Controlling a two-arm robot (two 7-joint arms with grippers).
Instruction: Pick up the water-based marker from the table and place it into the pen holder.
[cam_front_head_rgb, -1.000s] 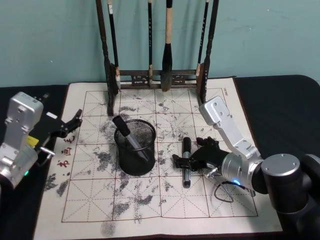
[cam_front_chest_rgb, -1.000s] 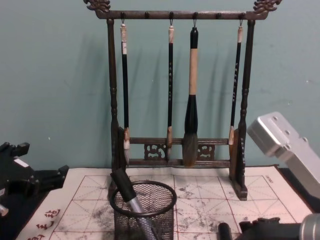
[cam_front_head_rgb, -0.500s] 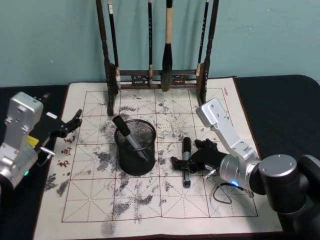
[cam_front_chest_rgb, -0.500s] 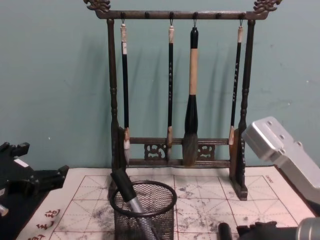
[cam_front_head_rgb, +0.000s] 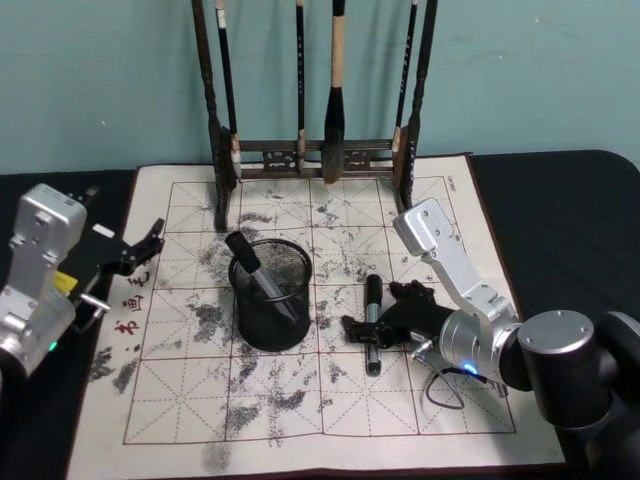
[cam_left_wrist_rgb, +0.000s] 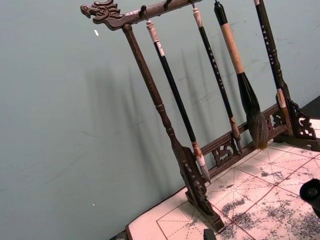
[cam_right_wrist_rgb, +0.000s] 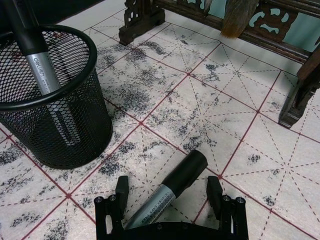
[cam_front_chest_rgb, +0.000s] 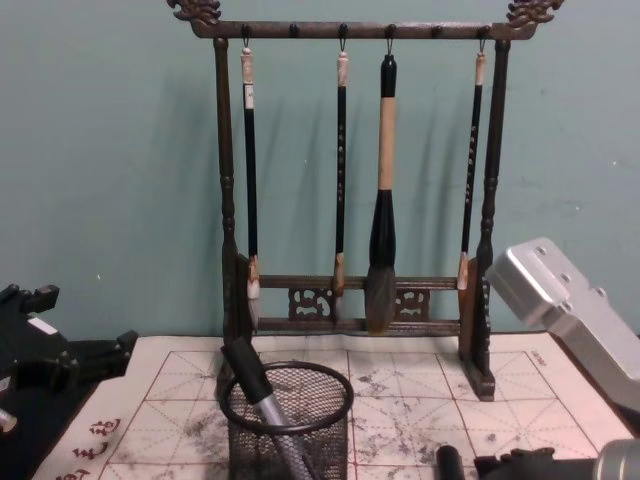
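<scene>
Marker (cam_front_head_rgb: 372, 298) lies inside the wide-spread right pincer (cam_right_wrist_rgb: 167, 185)

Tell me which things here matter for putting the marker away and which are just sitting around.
Job: loose marker; pen holder; right gripper, jaws open astride the marker.
Lying about: brush rack; mat; marker already in the holder; left gripper, parked.

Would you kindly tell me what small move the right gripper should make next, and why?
Probably close the right gripper on the marker: its open fingers straddle the marker's barrel, which lies flat on the mat beside the pen holder. The left gripper sits parked at the mat's left edge.
</scene>
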